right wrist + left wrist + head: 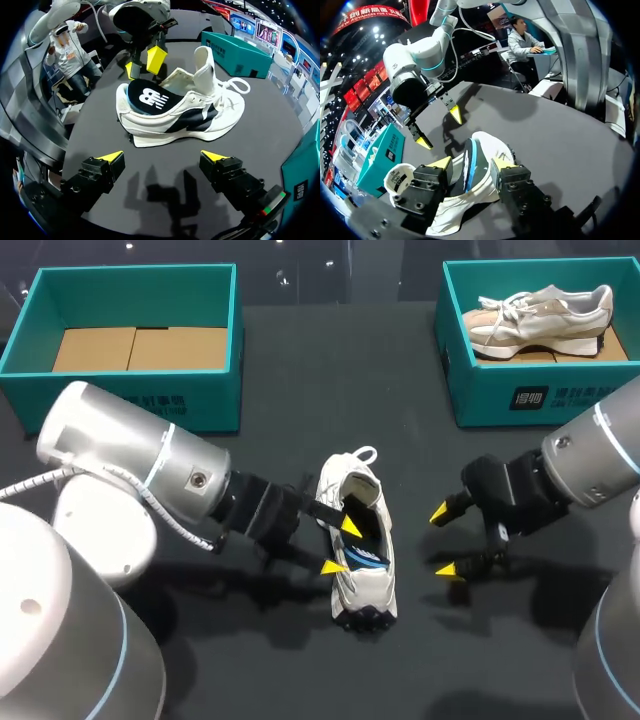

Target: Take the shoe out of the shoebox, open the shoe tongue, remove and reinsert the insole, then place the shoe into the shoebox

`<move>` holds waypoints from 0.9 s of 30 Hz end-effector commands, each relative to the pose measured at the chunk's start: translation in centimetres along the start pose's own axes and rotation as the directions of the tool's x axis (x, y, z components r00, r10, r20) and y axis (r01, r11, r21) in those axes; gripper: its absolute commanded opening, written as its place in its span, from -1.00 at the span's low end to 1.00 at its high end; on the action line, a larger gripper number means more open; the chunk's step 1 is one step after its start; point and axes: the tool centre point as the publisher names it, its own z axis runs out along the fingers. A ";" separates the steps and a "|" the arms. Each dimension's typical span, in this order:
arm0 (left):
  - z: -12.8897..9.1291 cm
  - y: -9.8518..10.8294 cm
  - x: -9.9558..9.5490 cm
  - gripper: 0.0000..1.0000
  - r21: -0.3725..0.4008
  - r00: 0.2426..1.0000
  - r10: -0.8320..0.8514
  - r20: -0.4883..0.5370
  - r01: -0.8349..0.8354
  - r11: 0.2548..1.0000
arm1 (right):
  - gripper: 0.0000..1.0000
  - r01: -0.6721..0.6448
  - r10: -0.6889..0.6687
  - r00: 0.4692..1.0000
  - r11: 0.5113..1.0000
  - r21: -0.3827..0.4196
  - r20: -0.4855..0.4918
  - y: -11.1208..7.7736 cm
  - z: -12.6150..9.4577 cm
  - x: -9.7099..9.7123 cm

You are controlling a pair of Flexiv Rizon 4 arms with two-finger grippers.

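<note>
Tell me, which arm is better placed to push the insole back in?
Probably left. The left end effector sits at the shoe's heel, right by the tilted insole. The right end effector hangs open, apart from the shoe.

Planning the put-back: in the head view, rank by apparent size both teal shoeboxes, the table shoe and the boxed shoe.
1. Left shoebox and right shoebox: alike, no ranking; the right one is cut off by the view's edge.
2. Table shoe and boxed shoe: also near equal, unranked.
</note>
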 end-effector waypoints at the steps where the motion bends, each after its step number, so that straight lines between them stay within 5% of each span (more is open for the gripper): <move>1: -2.3 -0.2 -0.2 -0.03 -0.013 0.994 0.004 -0.113 -0.006 1.000 | 1.00 -0.012 0.012 1.000 1.000 0.002 0.006 -1.0 -3.0 0.4; 13: -8.1 -0.8 -0.4 -0.09 0.018 0.956 0.100 -0.275 -0.099 0.995 | 1.00 -0.043 0.043 0.999 0.999 0.008 0.003 -1.9 -4.1 0.3; 22: -12.8 -0.7 -0.4 -0.18 0.013 0.856 0.208 -0.473 -0.229 0.973 | 1.00 -0.043 0.043 0.999 0.999 0.008 0.003 -1.9 -4.1 0.3; 24: -14.0 -0.4 -0.8 -0.46 0.018 0.837 0.219 -0.502 -0.243 0.970 | 1.00 -0.043 0.043 0.999 0.999 0.008 0.003 -1.9 -4.1 0.3; 25: -14.4 -0.3 -1.1 -0.93 0.020 0.836 0.220 -0.503 -0.243 0.970 | 1.00 -0.043 0.043 0.999 0.999 0.008 0.003 -1.9 -4.1 0.3; 27: -14.9 0.0 -1.6 -1.00 0.034 0.838 0.221 -0.498 -0.236 0.971 | 1.00 -0.043 0.043 0.999 0.999 0.008 0.003 -1.9 -4.1 0.3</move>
